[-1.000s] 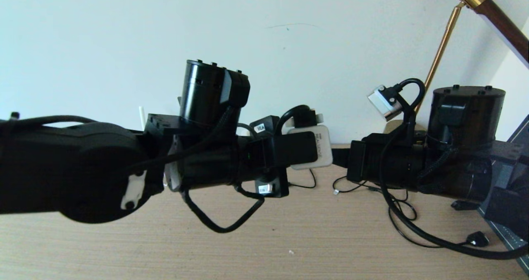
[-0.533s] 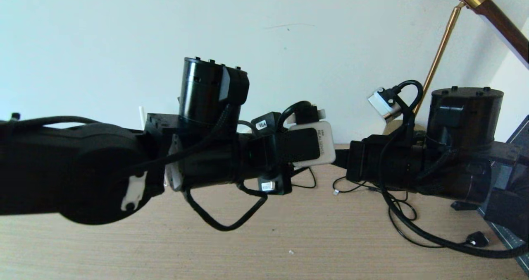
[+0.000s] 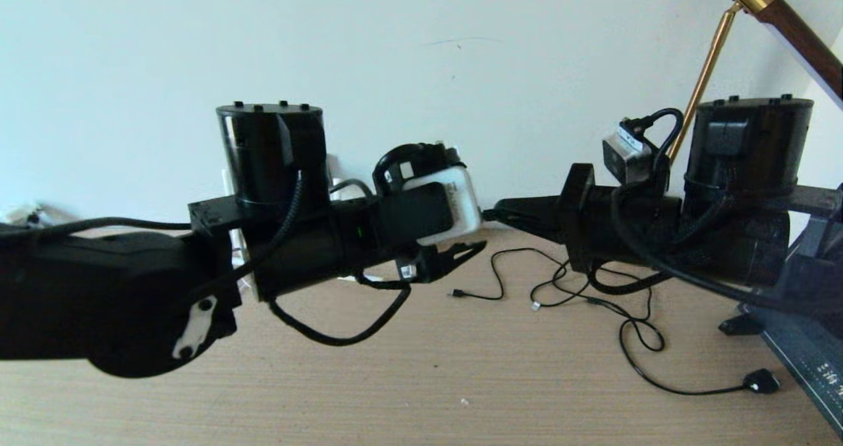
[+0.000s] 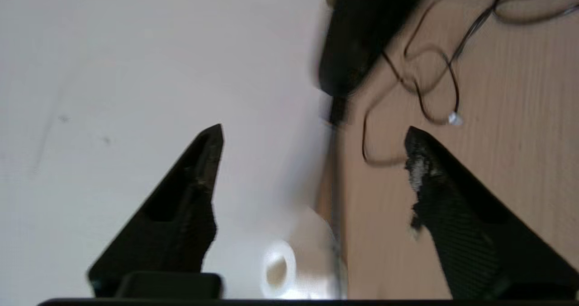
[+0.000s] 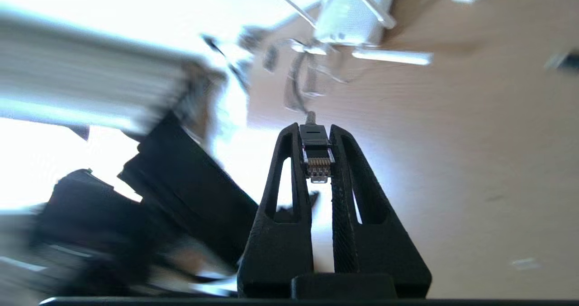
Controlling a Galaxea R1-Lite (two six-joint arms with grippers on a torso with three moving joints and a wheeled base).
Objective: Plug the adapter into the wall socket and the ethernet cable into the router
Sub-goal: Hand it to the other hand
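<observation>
My right gripper (image 5: 316,129) is shut on the ethernet cable's black plug (image 5: 317,154), whose clear tip and gold contacts point back toward the wrist. In the head view the right gripper (image 3: 492,214) reaches leftward above the table, near the wall. Farther along the table stands the white router (image 5: 353,12) with its stick antennas (image 5: 391,57). My left gripper (image 4: 312,148) is open with nothing between its fingers (image 4: 206,161), facing the line where wall meets table. The left gripper (image 3: 469,251) hangs just below and left of the right one. Adapter and wall socket are hidden.
A white tissue roll (image 4: 278,270) lies against the wall close under the left gripper. Thin black cables (image 3: 560,281) loop over the wooden table (image 3: 461,380). A cord with a bulky black plug (image 3: 761,381) lies at right. A brass lamp stem (image 3: 708,70) rises at the back right.
My left gripper has opened, and the left arm has rolled and drawn back to the left. The right arm has lifted and drawn back slightly to the right, the ethernet plug still in its grip.
</observation>
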